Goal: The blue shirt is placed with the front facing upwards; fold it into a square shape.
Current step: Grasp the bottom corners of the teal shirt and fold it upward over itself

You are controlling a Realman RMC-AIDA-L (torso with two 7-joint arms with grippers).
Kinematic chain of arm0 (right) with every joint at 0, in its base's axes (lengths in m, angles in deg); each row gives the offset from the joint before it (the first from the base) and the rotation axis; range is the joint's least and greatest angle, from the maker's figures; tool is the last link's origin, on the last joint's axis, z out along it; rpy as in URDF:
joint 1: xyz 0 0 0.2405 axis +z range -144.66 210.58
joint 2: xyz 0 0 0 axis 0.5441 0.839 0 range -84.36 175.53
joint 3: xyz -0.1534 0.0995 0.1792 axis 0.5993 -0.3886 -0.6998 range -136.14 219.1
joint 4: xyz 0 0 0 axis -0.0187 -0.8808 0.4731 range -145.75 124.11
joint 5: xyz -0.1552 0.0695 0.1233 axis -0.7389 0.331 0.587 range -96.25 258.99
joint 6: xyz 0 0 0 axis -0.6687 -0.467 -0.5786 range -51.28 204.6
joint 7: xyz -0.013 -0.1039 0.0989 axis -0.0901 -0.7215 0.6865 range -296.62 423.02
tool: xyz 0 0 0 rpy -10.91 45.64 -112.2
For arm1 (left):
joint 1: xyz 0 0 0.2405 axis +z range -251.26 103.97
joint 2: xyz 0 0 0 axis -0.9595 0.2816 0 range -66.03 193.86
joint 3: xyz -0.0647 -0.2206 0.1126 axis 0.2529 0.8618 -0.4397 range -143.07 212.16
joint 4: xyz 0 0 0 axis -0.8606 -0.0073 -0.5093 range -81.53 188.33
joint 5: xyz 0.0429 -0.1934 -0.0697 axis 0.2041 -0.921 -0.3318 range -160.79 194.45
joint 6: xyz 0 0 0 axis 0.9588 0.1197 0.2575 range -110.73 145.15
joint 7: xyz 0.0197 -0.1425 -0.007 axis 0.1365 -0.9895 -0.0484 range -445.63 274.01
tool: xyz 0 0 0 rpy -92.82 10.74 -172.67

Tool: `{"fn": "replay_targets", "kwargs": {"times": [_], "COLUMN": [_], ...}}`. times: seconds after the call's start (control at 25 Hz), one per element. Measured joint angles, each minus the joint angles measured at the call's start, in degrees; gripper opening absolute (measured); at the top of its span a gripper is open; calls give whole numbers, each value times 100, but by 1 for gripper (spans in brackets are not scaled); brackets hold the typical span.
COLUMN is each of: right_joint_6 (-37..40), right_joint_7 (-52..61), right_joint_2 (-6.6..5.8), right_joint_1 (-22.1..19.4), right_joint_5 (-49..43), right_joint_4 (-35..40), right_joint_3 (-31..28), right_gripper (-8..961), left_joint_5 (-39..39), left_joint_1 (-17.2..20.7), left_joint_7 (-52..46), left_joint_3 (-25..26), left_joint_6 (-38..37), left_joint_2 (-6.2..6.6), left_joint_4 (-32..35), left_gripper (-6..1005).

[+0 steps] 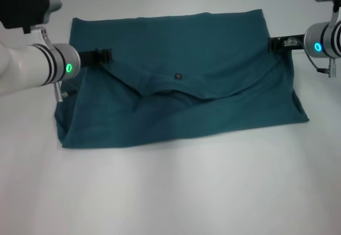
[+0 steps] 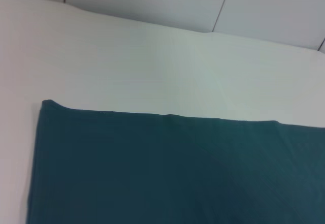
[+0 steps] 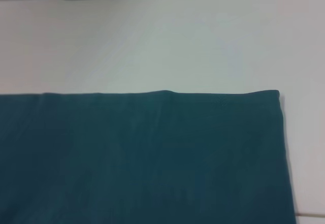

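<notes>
Nearest the robot the white bench (image 1: 170, 192) is bare. Beyond it the blue shirt (image 1: 213, 102) lies across the middle of the head view, doubled over: its collar with the small black label (image 1: 178, 76) sits on the upper layer near the centre, and a lower layer runs out toward 12 o'clock. No print shows.

At 9 o'clock the left end effector (image 1: 102, 55) meets the shirt's side edge; at 3 o'clock the right end effector (image 1: 278, 43) meets the opposite edge. Each seems pinched on the cloth, but I cannot tell for sure from these views.

Farthest off, the straight open hem runs along 12 o'clock, which both wrist views show lying flat.

In my judgement a lengthwise fold is being laid down. Next would be letting go, then folding the sides inward to square it.
</notes>
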Motion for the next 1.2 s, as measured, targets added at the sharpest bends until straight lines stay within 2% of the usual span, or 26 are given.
{"fn": "replay_targets", "kwargs": {"times": [0.12,0.36,0.6,0.68,1.0,1.2], "right_joint_6": [-80,-82,16,15,53,677], "right_joint_7": [-2,-25,-112,-89,-85,-81], "right_joint_2": [11,20,33,59,106,132], "right_joint_1": [10,27,149,192,287,86], "right_joint_5": [-57,-115,-488,-580,-571,-326], "right_joint_4": [-29,36,47,44,58,577], "right_joint_3": [91,115,145,143,121,14], "right_gripper": [17,16,16,16,364,578], "left_joint_5": [8,11,11,9,-32,-65], "left_joint_1": [5,21,51,105,301,557], "left_joint_7": [46,21,-467,-597,-813,-1085], "left_joint_3": [-31,-25,33,35,42,44], "left_joint_6": [83,84,75,73,41,-190], "left_joint_2": [-42,-38,97,128,99,83], "left_joint_4": [-11,-26,-228,-234,-159,131], "left_gripper": [39,39,39,117,427,607]}}
